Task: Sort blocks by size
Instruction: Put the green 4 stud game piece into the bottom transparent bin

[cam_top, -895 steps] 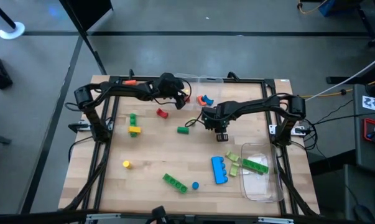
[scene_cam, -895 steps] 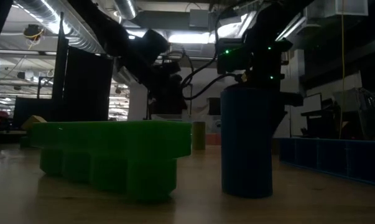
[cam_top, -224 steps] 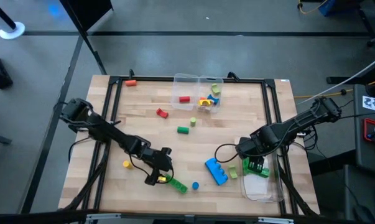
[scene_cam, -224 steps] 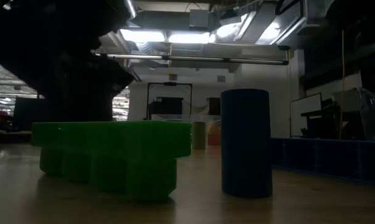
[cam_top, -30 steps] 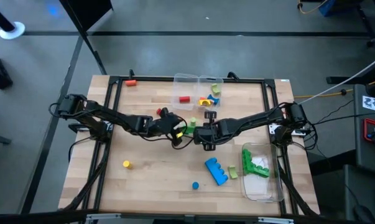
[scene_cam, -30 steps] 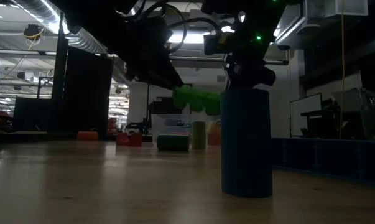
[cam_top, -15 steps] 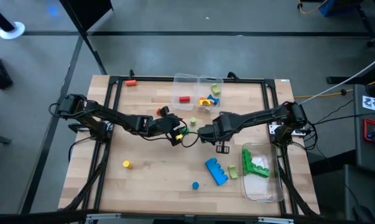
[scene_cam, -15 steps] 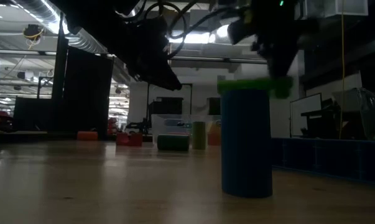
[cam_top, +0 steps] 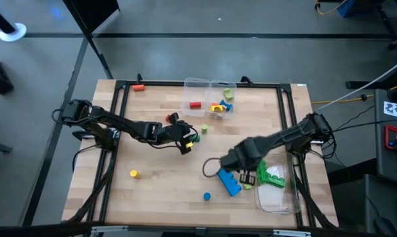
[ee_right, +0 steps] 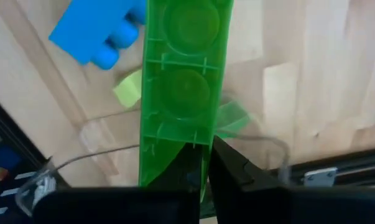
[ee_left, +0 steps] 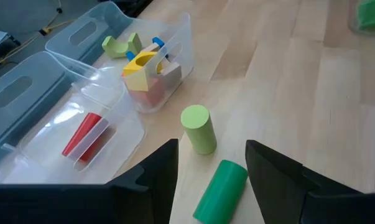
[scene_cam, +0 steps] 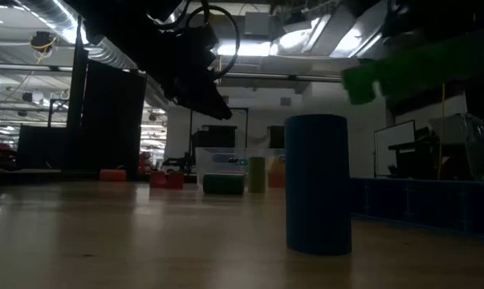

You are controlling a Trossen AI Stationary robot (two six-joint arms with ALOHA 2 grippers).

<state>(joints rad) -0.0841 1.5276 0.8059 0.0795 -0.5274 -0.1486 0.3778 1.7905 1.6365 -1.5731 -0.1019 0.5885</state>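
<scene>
My right gripper (cam_top: 246, 175) is shut on a long green block (ee_right: 186, 74) and hangs over the blue studded block (cam_top: 228, 181), beside the near-right clear container (cam_top: 280, 197). In the low view the green block (scene_cam: 418, 68) shows high above the table. My left gripper (ee_left: 212, 180) stands open at the table's middle (cam_top: 185, 143). One end of a green cylinder (ee_left: 221, 190), which lies on its side on the wood, is well below its raised fingers. A lime cylinder (ee_left: 196, 127) stands just beyond. My right gripper pinches the long green block between its two fingers at one end (ee_right: 175, 146), coming from above and pointing steeply down. The block's hollow underside faces the wrist camera and its length runs out away from the fingers. It is lifted clear of the table.
The far clear container (cam_top: 208, 99) holds a red cylinder (ee_left: 81, 134) and small yellow, blue and lime pieces (ee_left: 147, 65). The near-right container holds green pieces (cam_top: 270, 174). A yellow cylinder (cam_top: 133, 174), a blue cylinder (cam_top: 206, 195) and a lime piece (cam_top: 245, 186) lie loose.
The green block hung between both grippers at the table's middle. My right gripper has carried it away from the left one, up and toward the near-right container, and has tipped over to point steeply down.
</scene>
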